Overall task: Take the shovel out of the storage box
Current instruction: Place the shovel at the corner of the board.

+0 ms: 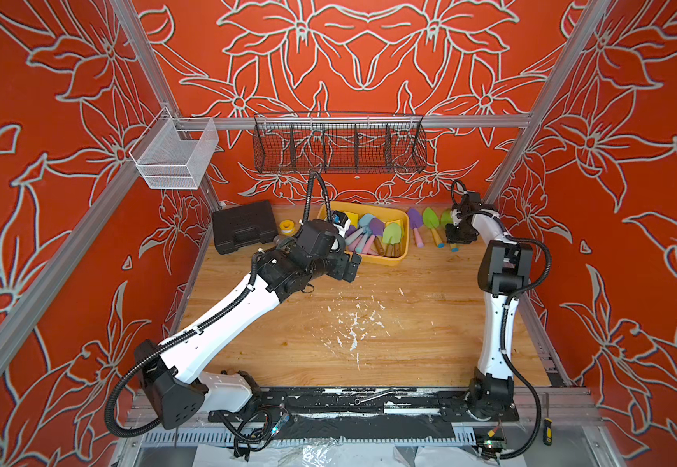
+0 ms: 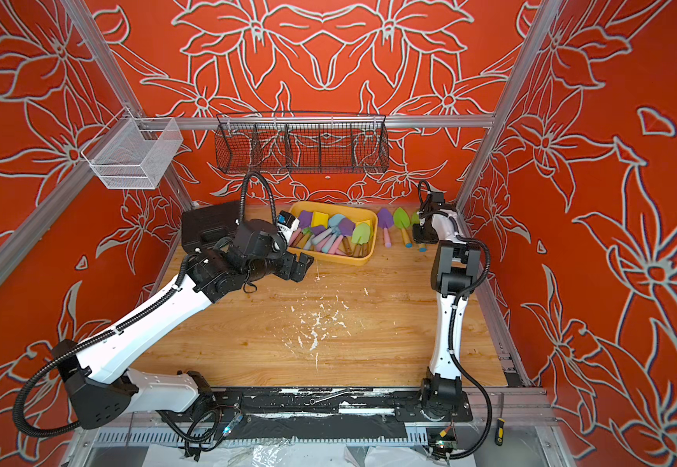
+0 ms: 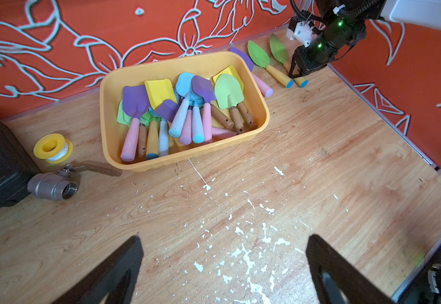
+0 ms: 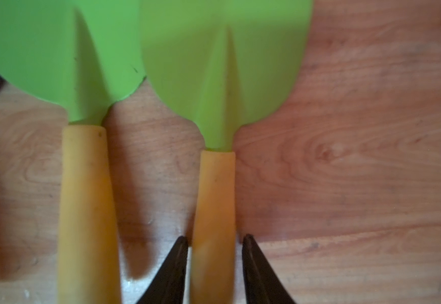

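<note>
The yellow-orange storage box (image 1: 403, 239) (image 3: 187, 60) stands at the back of the wooden table and holds several coloured shovels, among them a green one (image 3: 228, 90). Three shovels lie on the table to its right: a purple one (image 1: 414, 220) and two green ones with yellow handles (image 1: 430, 220). My right gripper (image 4: 215, 238) (image 1: 456, 238) straddles the handle of the rightmost green shovel (image 4: 214, 189), which lies flat on the wood. Its fingers stand slightly off the handle on both sides. My left gripper (image 3: 223, 238) (image 1: 353, 267) hovers wide open, with nothing in it, in front of the box.
A black tool case (image 1: 244, 226) sits at the back left, with a yellow tape roll (image 3: 52, 148) and a metal valve (image 3: 53, 184) beside it. A black wire basket (image 1: 339, 145) and a white mesh basket (image 1: 175, 155) hang on the frame. White flecks dot the table.
</note>
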